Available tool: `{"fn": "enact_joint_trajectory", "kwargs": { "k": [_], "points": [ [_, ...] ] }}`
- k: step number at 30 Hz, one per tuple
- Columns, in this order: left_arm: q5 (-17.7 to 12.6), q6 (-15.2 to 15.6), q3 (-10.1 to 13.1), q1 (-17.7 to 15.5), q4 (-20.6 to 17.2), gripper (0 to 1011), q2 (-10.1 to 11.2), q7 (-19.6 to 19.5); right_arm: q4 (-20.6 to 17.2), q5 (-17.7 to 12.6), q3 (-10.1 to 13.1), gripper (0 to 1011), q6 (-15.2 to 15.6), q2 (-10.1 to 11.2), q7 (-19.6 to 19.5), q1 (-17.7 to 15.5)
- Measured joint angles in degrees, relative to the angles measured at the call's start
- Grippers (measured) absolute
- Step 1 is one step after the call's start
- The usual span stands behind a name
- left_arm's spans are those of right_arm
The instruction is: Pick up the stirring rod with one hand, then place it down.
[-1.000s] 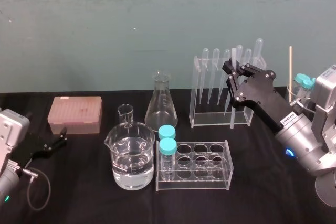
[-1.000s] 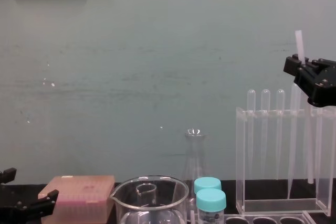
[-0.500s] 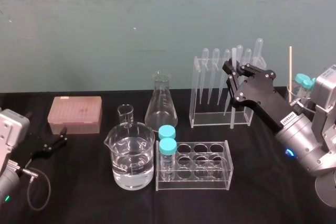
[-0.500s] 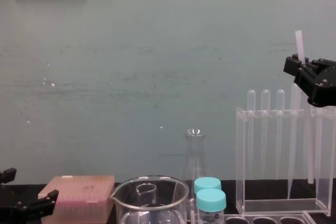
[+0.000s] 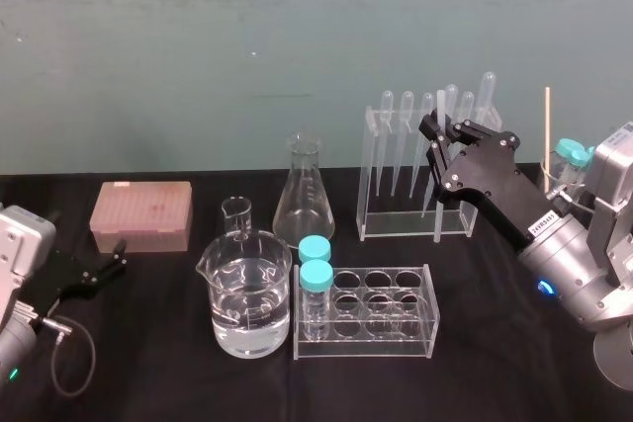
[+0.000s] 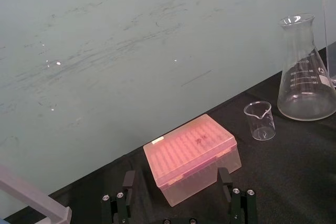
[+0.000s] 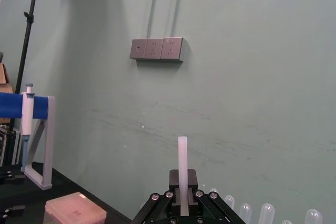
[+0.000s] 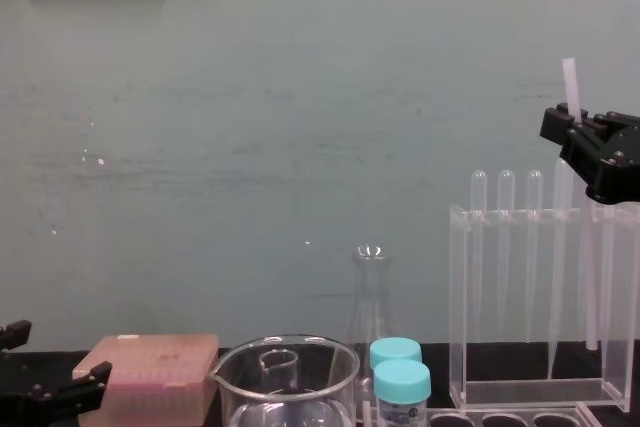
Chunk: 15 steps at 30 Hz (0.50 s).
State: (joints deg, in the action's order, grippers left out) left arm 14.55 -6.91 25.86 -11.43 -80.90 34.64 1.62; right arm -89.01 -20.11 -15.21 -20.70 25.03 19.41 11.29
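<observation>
The stirring rod [image 5: 436,216] is a thin whitish stick standing upright in front of the clear pipette rack [image 5: 368,121]. My right gripper [image 5: 433,131] is shut on its upper part, and the rod's lower end reaches down to about the rack's base. The rod's top pokes up above the black jaws in the chest view, rod [image 8: 570,82], right gripper [image 8: 566,127], and in the right wrist view, rod [image 7: 182,163], right gripper [image 7: 182,203]. My left gripper [image 5: 107,269] rests low at the table's left edge, open and holding nothing; its fingers [image 6: 127,182] stand apart before the pink box.
A pink tip box [image 5: 140,214] sits back left. In the middle stand a water-filled beaker [image 5: 247,294], a small beaker [image 5: 236,214] and a conical flask [image 5: 304,200]. A clear tube rack [image 5: 415,318] with two blue-capped tubes [image 5: 316,279] stands in front. Several pipettes [image 5: 406,135] hang in the pipette rack.
</observation>
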Motion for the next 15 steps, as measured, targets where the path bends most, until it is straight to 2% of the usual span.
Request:
{"fn": "enact_joint_trajectory", "kwargs": {
  "k": [15],
  "points": [
    [0.0, 0.0, 0.0, 0.0, 0.0, 1000, 0.0, 0.0, 0.0, 0.0, 0.0, 70, 0.0, 0.0, 0.0, 0.0]
  ]
}}
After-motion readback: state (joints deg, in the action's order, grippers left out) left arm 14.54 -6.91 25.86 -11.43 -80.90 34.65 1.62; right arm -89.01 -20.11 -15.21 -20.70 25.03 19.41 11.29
